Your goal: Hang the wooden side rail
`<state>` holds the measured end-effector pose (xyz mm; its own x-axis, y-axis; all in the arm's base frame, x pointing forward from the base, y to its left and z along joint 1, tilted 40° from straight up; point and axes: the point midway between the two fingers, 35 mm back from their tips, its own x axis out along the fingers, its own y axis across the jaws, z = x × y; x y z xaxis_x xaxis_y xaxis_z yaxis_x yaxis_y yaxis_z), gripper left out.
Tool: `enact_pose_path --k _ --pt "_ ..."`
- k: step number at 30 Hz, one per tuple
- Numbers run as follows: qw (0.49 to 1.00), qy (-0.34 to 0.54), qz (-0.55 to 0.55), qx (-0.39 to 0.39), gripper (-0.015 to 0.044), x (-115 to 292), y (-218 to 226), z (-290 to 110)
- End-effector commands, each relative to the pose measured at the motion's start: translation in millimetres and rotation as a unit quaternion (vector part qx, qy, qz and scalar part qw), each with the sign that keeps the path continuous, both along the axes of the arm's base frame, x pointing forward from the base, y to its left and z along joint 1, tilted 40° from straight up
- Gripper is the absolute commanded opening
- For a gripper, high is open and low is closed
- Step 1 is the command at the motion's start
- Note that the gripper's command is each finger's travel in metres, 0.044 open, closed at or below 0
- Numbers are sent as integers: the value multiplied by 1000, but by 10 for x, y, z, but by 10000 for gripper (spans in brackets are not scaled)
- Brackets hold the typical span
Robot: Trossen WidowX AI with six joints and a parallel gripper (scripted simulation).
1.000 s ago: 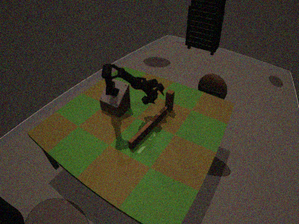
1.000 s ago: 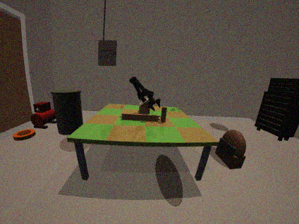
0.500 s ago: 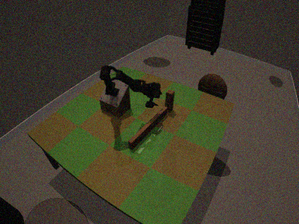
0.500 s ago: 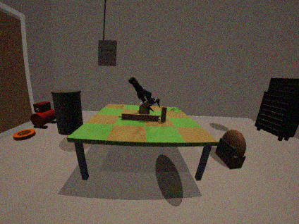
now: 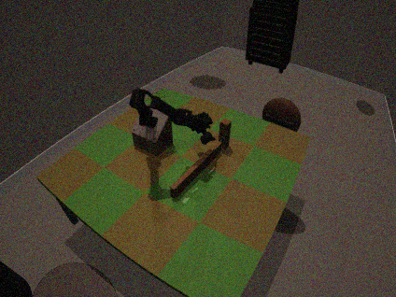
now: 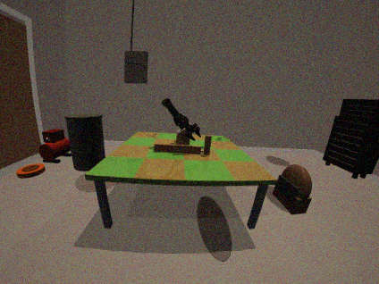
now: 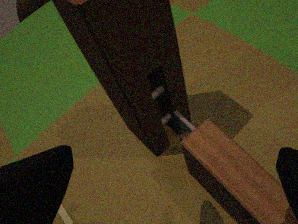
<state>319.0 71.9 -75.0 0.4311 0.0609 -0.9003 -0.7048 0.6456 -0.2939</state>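
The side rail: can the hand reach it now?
Probably yes. The open hand hangs empty just above the side rail near the post, with nothing between them.
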Motion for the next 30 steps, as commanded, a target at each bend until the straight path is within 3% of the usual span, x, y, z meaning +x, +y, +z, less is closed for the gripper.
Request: enact_pose_path --k 1,27,30 --pt "990 -21 136 -44 440 32 -47 76" --pt "990 -21 136 -44 440 32 -47 76" --pt "995 -7 96 -33 440 51 -50 57"
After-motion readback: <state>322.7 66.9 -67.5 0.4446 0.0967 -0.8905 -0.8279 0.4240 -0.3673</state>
